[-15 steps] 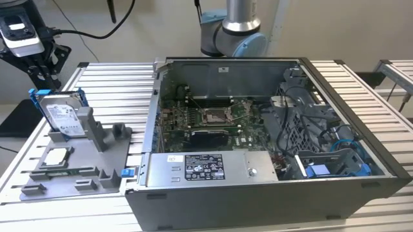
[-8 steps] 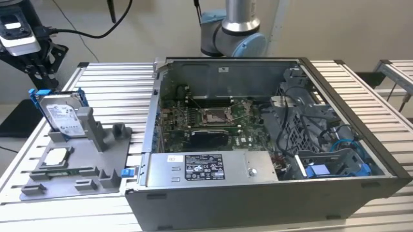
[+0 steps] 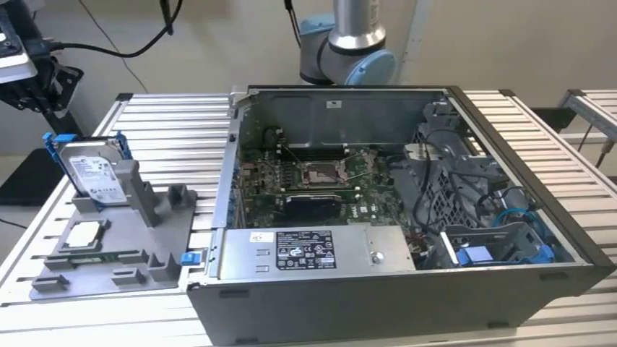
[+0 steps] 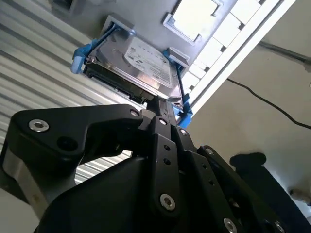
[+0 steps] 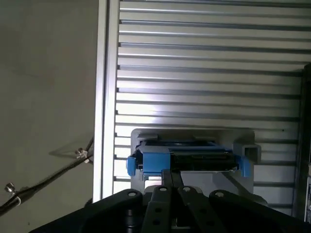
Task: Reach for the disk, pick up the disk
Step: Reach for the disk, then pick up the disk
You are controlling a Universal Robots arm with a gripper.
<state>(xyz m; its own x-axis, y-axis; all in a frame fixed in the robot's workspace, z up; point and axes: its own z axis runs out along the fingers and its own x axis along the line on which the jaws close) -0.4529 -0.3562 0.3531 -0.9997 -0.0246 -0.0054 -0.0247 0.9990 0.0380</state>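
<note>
We see the disk (image 3: 92, 168) upright in the grey holder (image 3: 144, 233) (silver, white label, blue caddy); our claw (image 5: 173, 173) hangs clenched, empty, near that holder.

- I see a slatted aluminium tabletop (image 3: 164, 116), its ribs catching pale light.
- A plain beige wall (image 3: 501, 36) stands behind it.
- A second slatted table (image 3: 590, 108) sits near, at the exterior view's right.
- The first wrist view shows smooth grey floor (image 5: 48, 73).
</note>
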